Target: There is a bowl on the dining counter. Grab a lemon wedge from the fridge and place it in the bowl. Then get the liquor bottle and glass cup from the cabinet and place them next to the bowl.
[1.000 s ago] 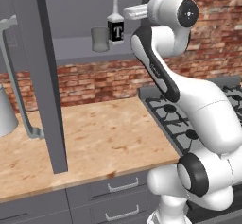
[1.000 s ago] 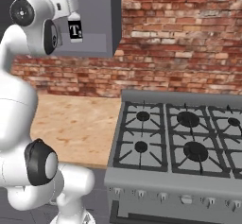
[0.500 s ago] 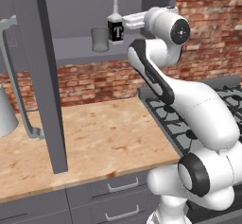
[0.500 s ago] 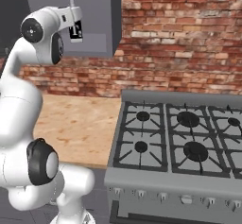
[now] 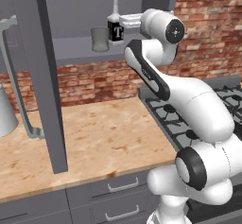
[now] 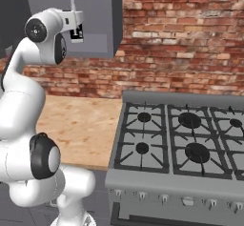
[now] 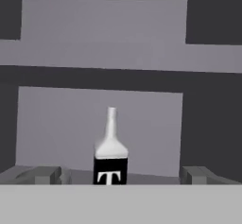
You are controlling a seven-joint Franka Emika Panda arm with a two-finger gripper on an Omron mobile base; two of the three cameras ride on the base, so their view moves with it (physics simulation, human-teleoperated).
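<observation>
Wooden counter (brick wall behind)

2 base views flank arm; hand view faces cabinet.

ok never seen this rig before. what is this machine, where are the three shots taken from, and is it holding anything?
It is a rendered kitchen with a white robot arm on a driving base. Two cameras sit on the base behind the arm, one to its left, one to its right; the third looks along the hand. The gripper is raised into an open wall cabinet, its jaws wide open but still short of the liquor bottle, holding nothing yet. A glass cup stands beside the bottle on the same shelf. Below are a wooden counter and a gas stove against a brick wall.
</observation>
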